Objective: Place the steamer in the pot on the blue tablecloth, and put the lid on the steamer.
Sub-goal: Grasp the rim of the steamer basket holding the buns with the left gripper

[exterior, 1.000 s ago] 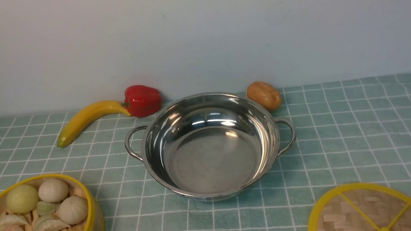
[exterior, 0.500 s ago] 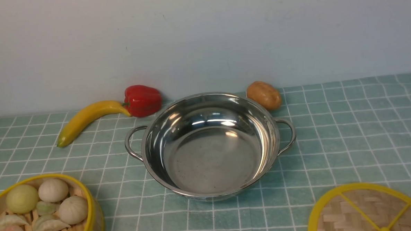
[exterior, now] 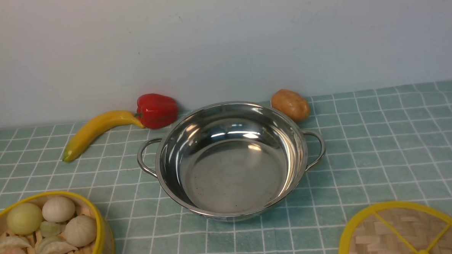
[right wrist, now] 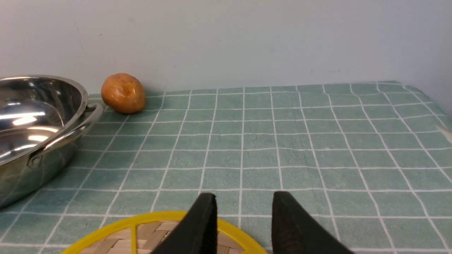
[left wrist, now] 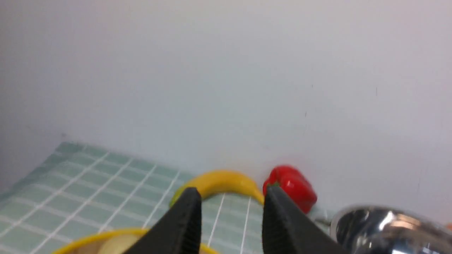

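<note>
The shiny steel pot (exterior: 231,161) stands empty in the middle of the blue tablecloth (exterior: 382,135). The steamer (exterior: 43,234), a yellow-rimmed bamboo basket with toy buns and dumplings, sits at the near left. The lid (exterior: 406,230), a flat woven disc with yellow spokes, lies at the near right. Neither gripper shows in the front view. In the left wrist view my left gripper (left wrist: 231,194) is open above the steamer's rim (left wrist: 106,236). In the right wrist view my right gripper (right wrist: 243,197) is open above the lid's edge (right wrist: 159,225).
A yellow banana (exterior: 96,132) and a red pepper (exterior: 156,110) lie behind the pot on the left, against the wall. A brown potato (exterior: 290,104) lies behind it on the right. The pale wall closes off the back.
</note>
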Available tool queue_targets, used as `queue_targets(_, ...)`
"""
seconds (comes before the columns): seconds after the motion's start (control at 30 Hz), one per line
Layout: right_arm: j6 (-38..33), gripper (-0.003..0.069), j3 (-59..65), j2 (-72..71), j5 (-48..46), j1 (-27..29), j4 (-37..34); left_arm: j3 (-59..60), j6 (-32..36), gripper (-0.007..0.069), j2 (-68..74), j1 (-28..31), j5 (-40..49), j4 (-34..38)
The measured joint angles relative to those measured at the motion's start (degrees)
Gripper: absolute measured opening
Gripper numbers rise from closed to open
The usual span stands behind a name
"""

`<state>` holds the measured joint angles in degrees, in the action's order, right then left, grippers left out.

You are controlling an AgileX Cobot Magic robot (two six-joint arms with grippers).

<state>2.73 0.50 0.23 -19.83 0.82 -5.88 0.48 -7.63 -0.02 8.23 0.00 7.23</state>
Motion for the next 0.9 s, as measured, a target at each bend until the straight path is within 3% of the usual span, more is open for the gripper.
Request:
queue_targets(0.17, 0.0, 0.0242, 0.0, 0.0, 0.0, 0.0, 0.0, 0.0, -1.9, 0.0243, 0.0, 0.0, -10.3, 0.6)
queue_targets(0.3, 0.0, 0.0242, 0.0, 0.0, 0.0, 0.0, 0.0, -1.0, -8.4, 0.0243, 0.0, 0.0, -9.1, 1.1)
queue_targets(0.4, 0.0, 0.0242, 0.0, 0.0, 0.0, 0.0, 0.0, -7.7, -11.9, 0.0243, 0.1, 0.0, 1.7, 0.1)
queue_targets(0.47, 0.0, 0.0242, 0.0, 0.0, 0.0, 0.0, 0.0, -12.1, -11.8, 0.0243, 1.1, 0.0, 9.1, -1.2)
queue_targets(0.5, 0.0, 0.0242, 0.0, 0.0, 0.0, 0.0, 0.0, -18.4, -10.1, 0.0243, 3.7, 0.0, 20.0, -2.6)
queue_targets(0.53, 0.0, 0.0242, 0.0, 0.0, 0.0, 0.0, 0.0, -21.2, -8.7, 0.0243, 5.1, 0.0, 25.2, -3.4)
queue_targets(0.57, 0.0, 0.0242, 0.0, 0.0, 0.0, 0.0, 0.0, -21.9, -8.3, 0.0243, 5.5, 0.0, 26.6, -3.5)
queue_targets(0.63, 0.0, 0.0242, 0.0, 0.0, 0.0, 0.0, 0.0, -30.4, -2.6, 0.0243, 11.4, 0.0, 42.5, -4.0)
queue_targets(0.7, 0.0, 0.0242, 0.0, 0.0, 0.0, 0.0, 0.0, -33.8, -0.2, 0.0243, 14.5, 0.0, 48.6, -3.9)
queue_targets(0.77, 0.0, 0.0243, 0.0, 0.0, 0.0, 0.0, 0.0, -39.6, 7.6, 0.0243, 23.4, 0.0, 60.9, -2.6)
queue_targets(0.87, 0.0, 0.0243, 0.0, 0.0, 0.0, 0.0, 0.0, -41.6, 17.2, 0.0243, 29.4, 0.0, 66.8, -1.0)
queue_targets(0.9, 0.0, 0.0243, 0.0, 0.0, 0.0, 0.0, 0.0, -42.0, 23.6, 0.0243, 33.6, 0.0, 68.5, -0.4)
